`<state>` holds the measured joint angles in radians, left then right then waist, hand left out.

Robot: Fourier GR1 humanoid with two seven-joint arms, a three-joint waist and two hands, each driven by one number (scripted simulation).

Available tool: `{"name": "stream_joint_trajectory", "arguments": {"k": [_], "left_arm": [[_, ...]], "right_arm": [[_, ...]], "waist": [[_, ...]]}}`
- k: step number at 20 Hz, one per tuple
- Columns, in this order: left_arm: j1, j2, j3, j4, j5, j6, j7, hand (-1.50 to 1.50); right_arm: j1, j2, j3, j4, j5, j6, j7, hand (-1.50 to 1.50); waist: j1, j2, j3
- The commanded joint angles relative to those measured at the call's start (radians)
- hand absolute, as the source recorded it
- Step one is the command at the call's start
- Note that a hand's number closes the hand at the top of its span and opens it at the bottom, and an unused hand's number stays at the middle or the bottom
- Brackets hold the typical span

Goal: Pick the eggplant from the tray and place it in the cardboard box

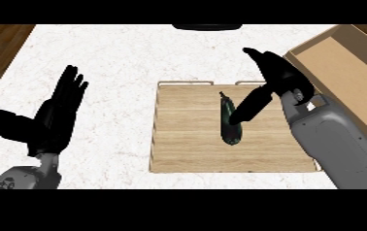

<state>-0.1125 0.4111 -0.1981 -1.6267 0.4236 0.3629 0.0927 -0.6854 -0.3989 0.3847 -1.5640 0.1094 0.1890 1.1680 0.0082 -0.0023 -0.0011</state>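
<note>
The dark, glossy, elongated eggplant (230, 130) lies lengthwise on the pale wooden tray (186, 138), right hand (279, 77) spread, thumb at its side (left hand (61, 111) open, idle); probably light, firm, slippery, best grasped mid-body.

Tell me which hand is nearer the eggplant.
The right hand: it is over the tray, reaching down right beside the eggplant. The left hand rests open off the tray, at the view's left.

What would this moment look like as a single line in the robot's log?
eggplant: lying on tray | right hand: open, thumb beside eggplant | left hand: open, resting | cardboard box: eggplant not inside
</note>
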Motion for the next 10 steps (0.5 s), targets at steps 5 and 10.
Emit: {"name": "stream_joint_trajectory", "arguments": {"k": [5,10], "left_arm": [[-0.054,-0.011,0.034,0.014,-0.019,0.002,0.049,0.0],[0.017,-0.024,0.042,-0.029,-0.026,-0.027,0.032,0.0]], "right_arm": [[-0.029,0.055,-0.014,0.067,0.049,0.016,0.149,-1.5],[0.071,0.059,0.008,0.077,0.138,-0.014,0.051,-1.5]], "waist": [[-0.01,0.001,0.001],[-0.007,0.001,0.001]]}}
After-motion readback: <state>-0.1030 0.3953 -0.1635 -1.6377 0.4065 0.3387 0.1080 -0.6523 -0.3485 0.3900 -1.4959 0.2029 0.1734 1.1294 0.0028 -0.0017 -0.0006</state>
